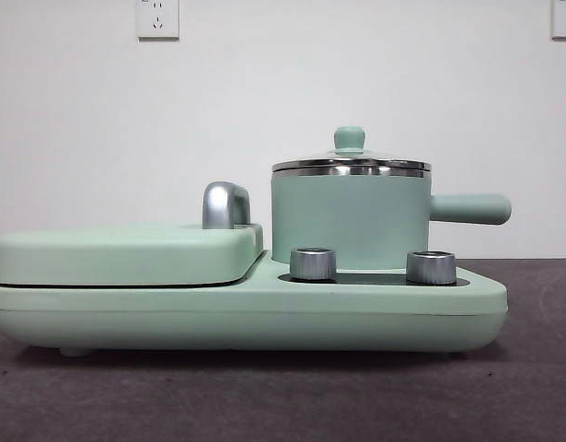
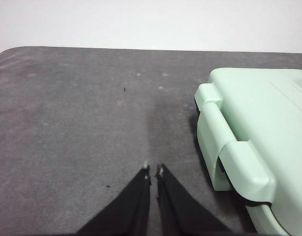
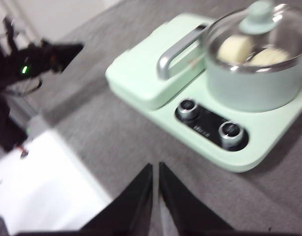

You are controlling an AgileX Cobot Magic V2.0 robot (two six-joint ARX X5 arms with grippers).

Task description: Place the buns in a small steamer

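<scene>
Front view, left to right: griddle lid (image 1: 126, 253), then steamer (image 1: 349, 216) with lid on. Buns (image 3: 236, 48) inside, under glass. Soft, light; grip gently at sides. Left gripper (image 2: 153, 170), right gripper (image 3: 155, 168) clenched, empty, over table.

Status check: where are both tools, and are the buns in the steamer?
Left tool and right tool shut, empty, over bare table. Both buns inside the small steamer, lid on. Nothing obstructing.
</scene>
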